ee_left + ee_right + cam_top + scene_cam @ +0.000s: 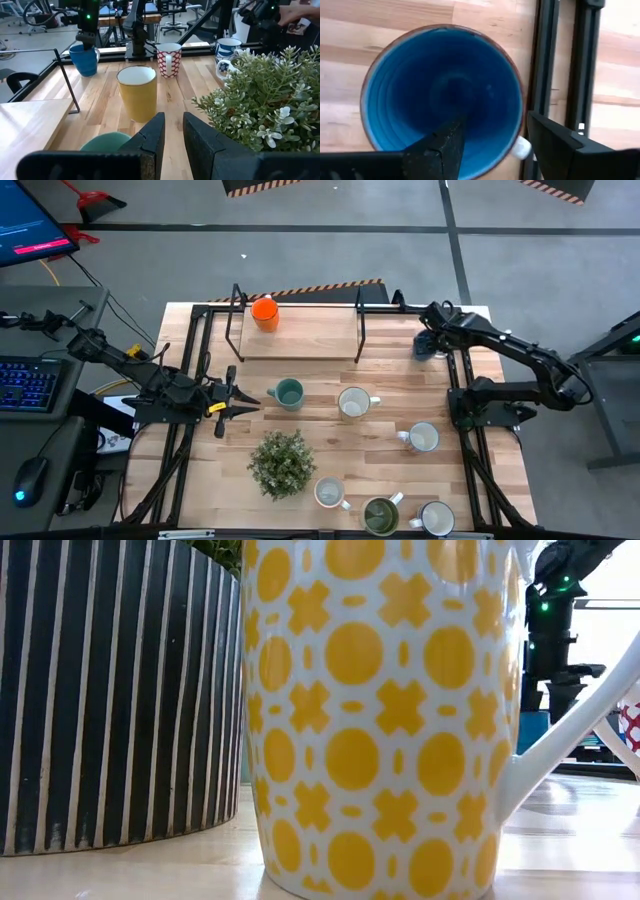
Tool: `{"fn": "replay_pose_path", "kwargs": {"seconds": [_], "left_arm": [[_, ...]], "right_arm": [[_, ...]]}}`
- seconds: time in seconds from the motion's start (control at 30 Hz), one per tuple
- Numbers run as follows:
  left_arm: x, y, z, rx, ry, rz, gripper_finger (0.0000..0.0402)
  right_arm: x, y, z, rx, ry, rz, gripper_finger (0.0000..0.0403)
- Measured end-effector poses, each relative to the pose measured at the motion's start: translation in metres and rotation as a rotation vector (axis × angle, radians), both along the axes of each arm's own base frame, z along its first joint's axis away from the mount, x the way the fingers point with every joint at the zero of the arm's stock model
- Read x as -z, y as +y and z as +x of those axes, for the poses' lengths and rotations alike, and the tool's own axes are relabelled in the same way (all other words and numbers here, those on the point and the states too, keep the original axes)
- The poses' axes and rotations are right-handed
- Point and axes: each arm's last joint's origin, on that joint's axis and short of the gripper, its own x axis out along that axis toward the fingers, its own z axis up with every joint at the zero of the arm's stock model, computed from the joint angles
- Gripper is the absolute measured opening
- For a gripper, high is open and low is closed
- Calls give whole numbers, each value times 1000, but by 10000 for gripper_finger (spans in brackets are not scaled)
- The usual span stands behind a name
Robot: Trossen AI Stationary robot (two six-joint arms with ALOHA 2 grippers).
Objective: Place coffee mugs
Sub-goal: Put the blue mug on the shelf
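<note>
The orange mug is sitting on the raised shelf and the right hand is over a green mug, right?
Not quite: the right hand is over a blue mug, as the right wrist view shows. The orange mug is on the raised shelf.

The left arm reaches in from the table's left side; the left gripper points level across the table, its fingers a narrow gap apart, nothing between them. The right arm bends toward the far right corner, the right gripper pointing straight down, jaws half open.
</note>
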Motion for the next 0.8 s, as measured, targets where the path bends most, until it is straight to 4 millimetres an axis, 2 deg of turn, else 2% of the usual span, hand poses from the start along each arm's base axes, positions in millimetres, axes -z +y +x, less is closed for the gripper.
{"fn": "replay_pose_path", "kwargs": {"seconds": [0.6,0.73,0.8], "left_arm": [[0,0,0,-1,0,-10,60],[0,0,0,0,1,-10,60],[0,0,0,0,1,-10,60]], "right_arm": [[32,-7,-4,3,-86,-68,193],[31,-9,-2,-10,-99,-94,188],[31,-10,-2,-10,-97,-103,172]]}}
